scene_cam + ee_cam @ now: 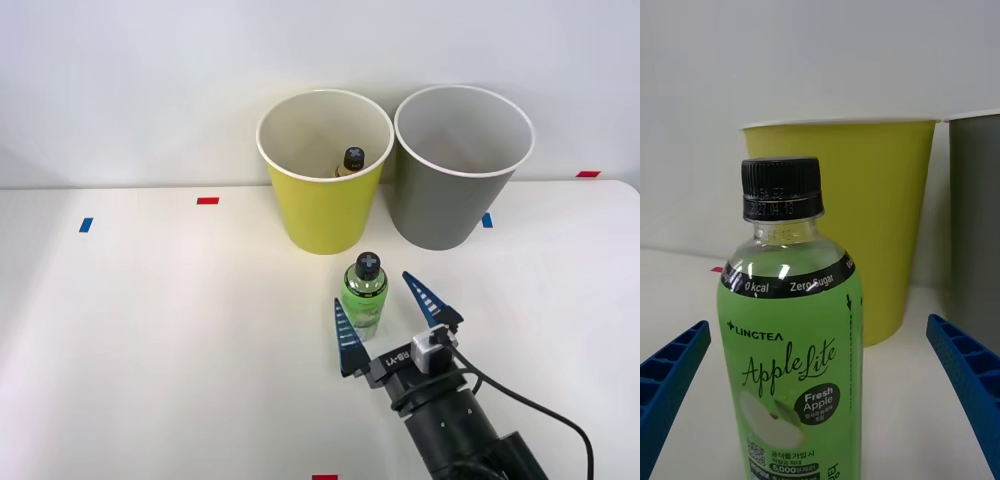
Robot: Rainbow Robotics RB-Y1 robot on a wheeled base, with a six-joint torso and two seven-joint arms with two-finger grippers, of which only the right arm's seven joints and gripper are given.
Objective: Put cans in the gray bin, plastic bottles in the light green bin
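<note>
Front view, left to right: the light green bin (322,200) holds a paler bottle (350,164), and the gray bin (455,195) stands just beside it. Nearer the robot, the green bottle (365,297) stands upright on the white table (150,340), between the spread fingers of the right gripper (392,318), neither touching it.

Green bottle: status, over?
Right pincer open, fingers either side of green bottle, not touching. Bottle upright on table. Other bottle already in light green bin. Path clear.
</note>
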